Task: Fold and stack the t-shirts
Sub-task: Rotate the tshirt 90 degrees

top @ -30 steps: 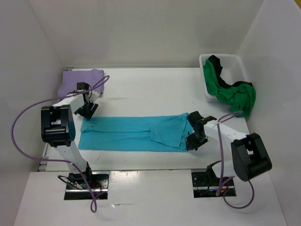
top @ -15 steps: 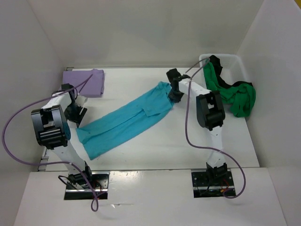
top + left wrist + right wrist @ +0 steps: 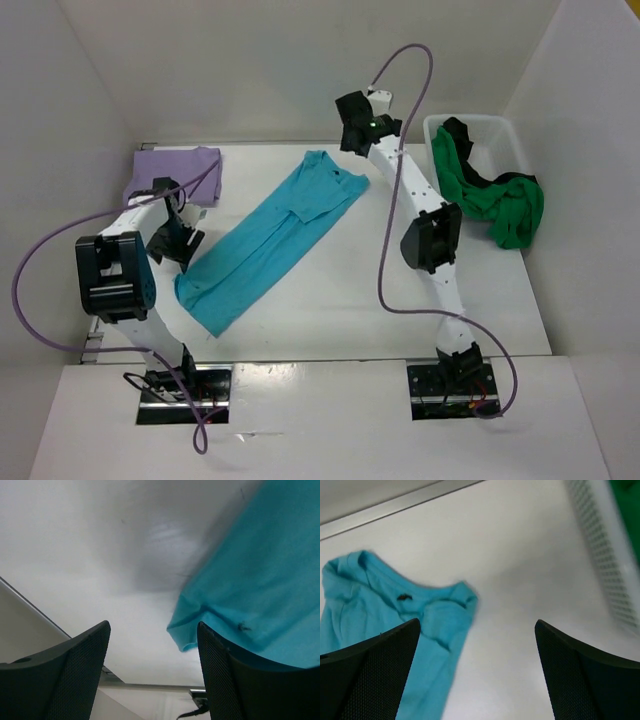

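Observation:
The turquoise t-shirt (image 3: 270, 235) lies flat in a long diagonal strip, collar end at the far middle and hem end at the near left. My right gripper (image 3: 352, 112) hangs open above and just past the collar (image 3: 395, 610), holding nothing (image 3: 477, 680). My left gripper (image 3: 180, 245) is open beside the hem corner (image 3: 250, 590), which sits by its right finger (image 3: 240, 680) without being clamped. The lavender t-shirt (image 3: 178, 168) lies folded at the back left. The green t-shirt (image 3: 500, 205) spills over the bin's edge, and the black one (image 3: 458, 130) is inside the bin.
The white plastic bin (image 3: 495, 122) stands at the back right, and its perforated wall (image 3: 605, 555) shows in the right wrist view. White walls enclose the table on three sides. A purple cable (image 3: 405, 60) arcs above the right arm.
The right gripper carried the collar end to the far middle, turning the turquoise shirt diagonal, then opened, let go and rose. The left gripper shifted slightly and stayed open.

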